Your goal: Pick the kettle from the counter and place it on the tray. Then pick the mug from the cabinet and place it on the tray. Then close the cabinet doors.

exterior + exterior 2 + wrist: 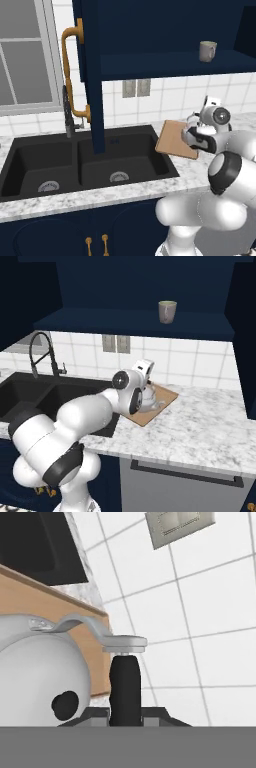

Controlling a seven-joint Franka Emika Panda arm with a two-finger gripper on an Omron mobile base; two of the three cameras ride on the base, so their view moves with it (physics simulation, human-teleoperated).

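The silver kettle (150, 397) sits at the wooden tray (163, 401), on the counter (200, 426) right of the sink; whether it rests on the board I cannot tell. My gripper (145, 387) reaches in from the side and is shut on the kettle's dark handle (125, 682). In the hand view the gripper (125, 714) holds that handle, with the kettle's round body (35, 677) and lid knob at left. The beige mug (207, 50) (167, 311) stands upright on the cabinet shelf (130, 323). In the left base view the arm covers most of the kettle over the tray (174, 140).
A cabinet door (91, 75) with a long brass handle hangs open over the black double sink (85, 160). A spring faucet (42, 353) stands behind the sink. Wall outlets sit on the tiles behind the sink's right end. Bare marble lies right of the tray.
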